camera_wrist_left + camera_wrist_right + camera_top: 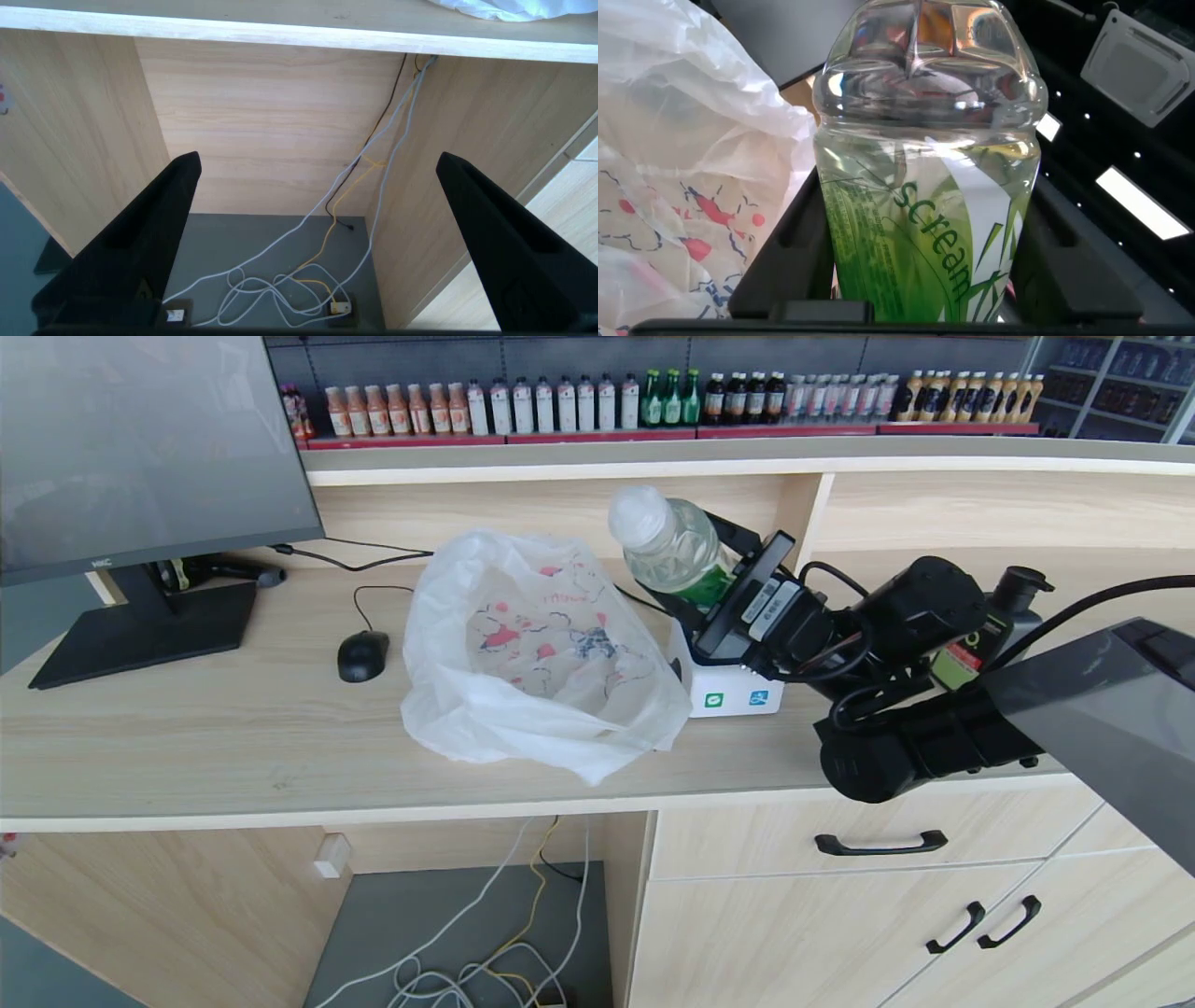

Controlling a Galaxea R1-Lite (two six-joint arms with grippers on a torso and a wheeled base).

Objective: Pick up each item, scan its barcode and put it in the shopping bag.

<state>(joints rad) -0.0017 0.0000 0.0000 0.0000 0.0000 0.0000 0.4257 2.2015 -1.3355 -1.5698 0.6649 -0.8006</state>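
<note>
My right gripper [702, 571] is shut on a clear water bottle [667, 543] with a green label, held tilted above the counter with its cap pointing up. The bottle hangs just right of the open white shopping bag [532, 644] and above the white scanner box [728, 689]. In the right wrist view the bottle [924, 187] sits between the black fingers [789, 252] of the right gripper [920, 280], with the bag [682, 159] beside it. My left gripper [318, 247] is open and holds nothing, below the counter's edge, facing the cables [280, 280] on the floor.
A dark bottle [1018, 597] stands on the counter behind my right arm. A monitor [140, 457] and a black mouse [362, 655] are at the left of the wooden counter [233, 737]. Drawers [878, 845] lie under the counter's right half.
</note>
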